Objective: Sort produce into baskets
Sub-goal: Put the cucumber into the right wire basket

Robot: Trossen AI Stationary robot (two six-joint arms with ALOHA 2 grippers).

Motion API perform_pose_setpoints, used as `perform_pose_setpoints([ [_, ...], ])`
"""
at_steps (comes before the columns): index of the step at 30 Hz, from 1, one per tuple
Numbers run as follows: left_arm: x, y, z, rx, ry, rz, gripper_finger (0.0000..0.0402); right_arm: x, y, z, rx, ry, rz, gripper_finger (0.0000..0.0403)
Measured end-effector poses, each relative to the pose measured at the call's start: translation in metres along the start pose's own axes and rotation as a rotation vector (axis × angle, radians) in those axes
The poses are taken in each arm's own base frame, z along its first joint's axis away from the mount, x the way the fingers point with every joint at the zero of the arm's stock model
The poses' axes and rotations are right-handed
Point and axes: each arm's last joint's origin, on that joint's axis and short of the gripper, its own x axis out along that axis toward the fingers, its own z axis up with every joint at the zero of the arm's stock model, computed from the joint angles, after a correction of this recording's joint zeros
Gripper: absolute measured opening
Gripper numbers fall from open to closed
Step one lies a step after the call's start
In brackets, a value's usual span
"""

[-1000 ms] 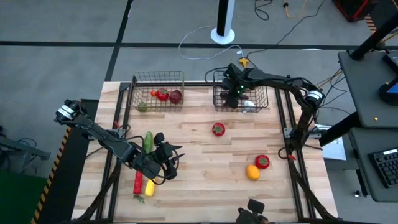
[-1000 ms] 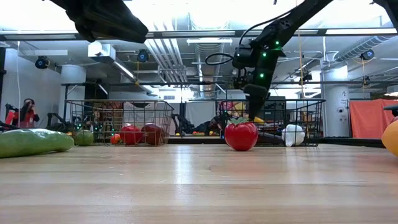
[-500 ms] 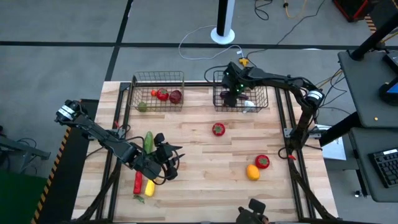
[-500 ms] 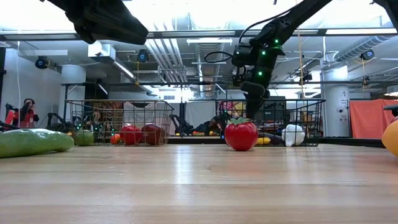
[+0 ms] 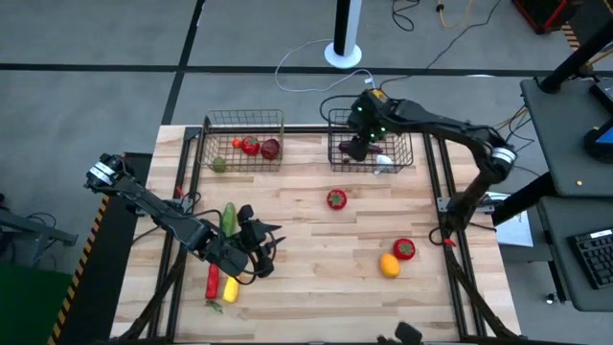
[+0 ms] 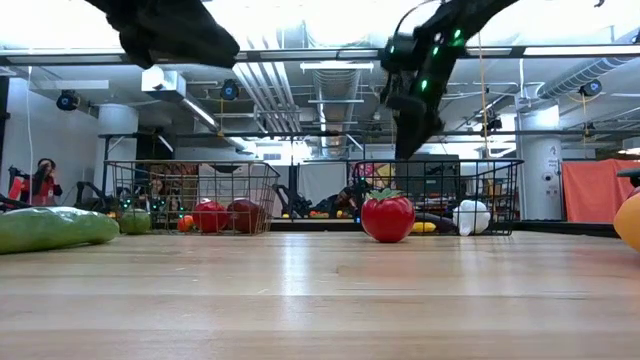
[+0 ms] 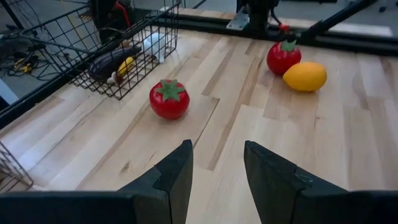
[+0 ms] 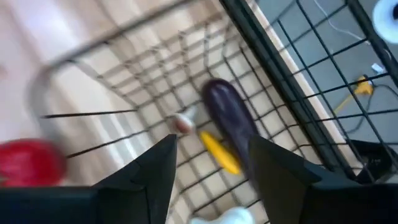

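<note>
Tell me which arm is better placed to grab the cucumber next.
Left. The left gripper hangs open right beside the cucumber at the table's left. The right gripper, also open, is above the right basket, across the table, over an eggplant.

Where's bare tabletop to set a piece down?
Free: between the central tomato and the left gripper, and the near edge below the orange. Crowded: by the cucumber, red pepper and yellow piece.

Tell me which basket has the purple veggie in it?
The right basket, under the right claw. Its purple eggplant lies beside a yellow piece; the left basket holds only red and green.
</note>
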Motion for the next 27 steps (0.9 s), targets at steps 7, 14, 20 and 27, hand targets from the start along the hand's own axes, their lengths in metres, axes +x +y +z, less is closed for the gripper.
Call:
perform_pose_setpoints([
  [7, -0.002, -0.003, 0.009, -0.018, -0.013, -0.008, 0.0128, -0.057, 0.047, -0.009, -0.031, -0.171, 0.101, 0.0185],
  [14, -0.010, 0.000, 0.023, -0.090, 0.058, 0.039, 0.0128, -0.095, 0.108, -0.039, -0.096, -0.357, 0.220, 0.0187],
  [20, -0.023, 0.010, 0.035, -0.148, 0.149, 0.154, 0.0128, -0.090, 0.144, -0.066, -0.147, -0.462, 0.332, 0.0187],
  [27, -0.030, 0.014, 0.043, -0.141, 0.208, 0.177, 0.0128, -0.071, 0.163, -0.086, -0.158, -0.500, 0.369, 0.0187],
])
